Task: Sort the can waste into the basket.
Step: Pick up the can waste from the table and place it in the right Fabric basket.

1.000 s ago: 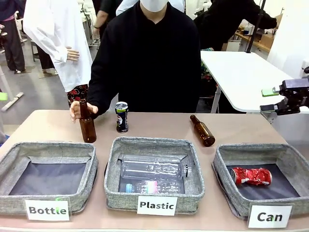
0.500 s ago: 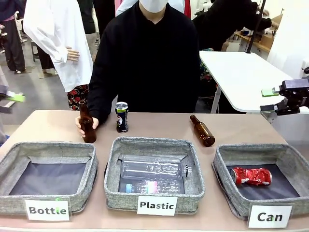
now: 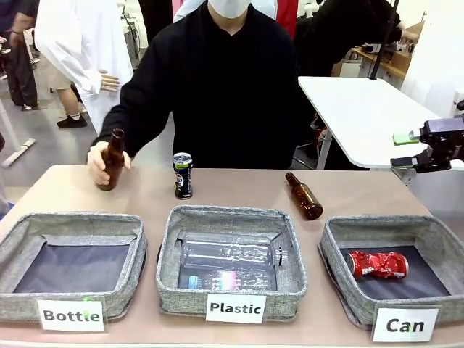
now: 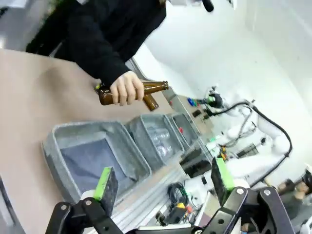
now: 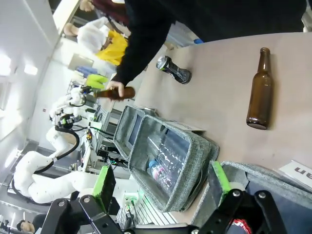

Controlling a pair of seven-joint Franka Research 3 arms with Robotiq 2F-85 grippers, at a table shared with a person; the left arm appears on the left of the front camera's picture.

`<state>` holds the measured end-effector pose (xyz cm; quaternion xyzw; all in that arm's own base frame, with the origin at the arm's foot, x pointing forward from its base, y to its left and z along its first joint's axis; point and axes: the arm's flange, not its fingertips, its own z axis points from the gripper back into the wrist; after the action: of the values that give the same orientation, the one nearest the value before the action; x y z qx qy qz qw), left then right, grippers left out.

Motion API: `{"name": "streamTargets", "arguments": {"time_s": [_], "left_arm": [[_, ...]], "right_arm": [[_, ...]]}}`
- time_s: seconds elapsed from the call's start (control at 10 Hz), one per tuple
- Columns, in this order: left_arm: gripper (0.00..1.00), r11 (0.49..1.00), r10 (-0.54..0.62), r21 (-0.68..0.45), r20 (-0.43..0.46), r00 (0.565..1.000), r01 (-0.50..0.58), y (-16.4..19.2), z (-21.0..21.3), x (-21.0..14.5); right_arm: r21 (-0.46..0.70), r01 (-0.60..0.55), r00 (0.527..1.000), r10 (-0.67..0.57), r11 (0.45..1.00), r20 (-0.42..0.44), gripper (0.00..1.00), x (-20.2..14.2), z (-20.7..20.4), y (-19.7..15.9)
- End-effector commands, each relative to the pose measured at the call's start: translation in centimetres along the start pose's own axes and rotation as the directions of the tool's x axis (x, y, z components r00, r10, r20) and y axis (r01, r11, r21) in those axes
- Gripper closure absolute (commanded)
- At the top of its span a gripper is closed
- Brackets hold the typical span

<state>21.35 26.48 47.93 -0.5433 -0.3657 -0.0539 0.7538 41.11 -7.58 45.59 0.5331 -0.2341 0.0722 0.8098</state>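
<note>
The black can (image 3: 183,175) with a silver top stands upright on the table behind the middle basket, and lies sideways in the right wrist view (image 5: 173,69). The dented red can (image 3: 378,264) lies inside the grey basket (image 3: 377,224) labelled "Can" at the right. My right gripper (image 5: 161,180) is open and holds nothing; in the front view it hovers at the right edge (image 3: 429,145), above and behind the Can basket. My left gripper (image 4: 163,179) is open and holds nothing, off the table's left end, with the row of baskets ahead of it.
A person's hand (image 3: 98,163) holds a brown bottle (image 3: 111,159) tilted above the table's far left. Another brown bottle (image 3: 304,196) lies between the black can and the Can basket. The "Plastic" basket (image 3: 225,212) holds clear bottles; the "Bottle" basket (image 3: 72,220) is at the left.
The person's hand has lifted the brown bottle off the table and carried it up and to the left. My right gripper and both cans have stayed put.
</note>
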Motion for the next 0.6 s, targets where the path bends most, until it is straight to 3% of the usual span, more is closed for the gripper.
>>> {"name": "streamTargets", "arguments": {"time_s": [0.0,0.3,0.4,0.5], "left_arm": [[0.00,0.999,-0.050,-0.006,-0.109,0.993,0.049,1.9,-1.4,0.9],[0.00,0.999,-0.050,-0.020,-0.161,0.986,0.048,0.9,-3.7,4.3],[0.00,0.999,-0.041,-0.006,-0.183,0.982,0.041,1.1,-3.7,5.1],[0.00,0.999,-0.026,-0.026,-0.146,0.989,0.022,1.3,-1.6,5.4]], "right_arm": [[0.002,-0.015,1.000,0.015,1.000,-0.004,0.00,-0.1,0.1,0.2],[0.002,-0.015,1.000,0.015,1.000,-0.004,0.00,-0.1,0.1,0.2],[0.002,-0.015,1.000,0.015,1.000,-0.004,0.00,-0.1,0.1,0.2],[0.002,-0.015,1.000,0.015,1.000,-0.004,0.00,-0.1,0.1,0.2]]}}
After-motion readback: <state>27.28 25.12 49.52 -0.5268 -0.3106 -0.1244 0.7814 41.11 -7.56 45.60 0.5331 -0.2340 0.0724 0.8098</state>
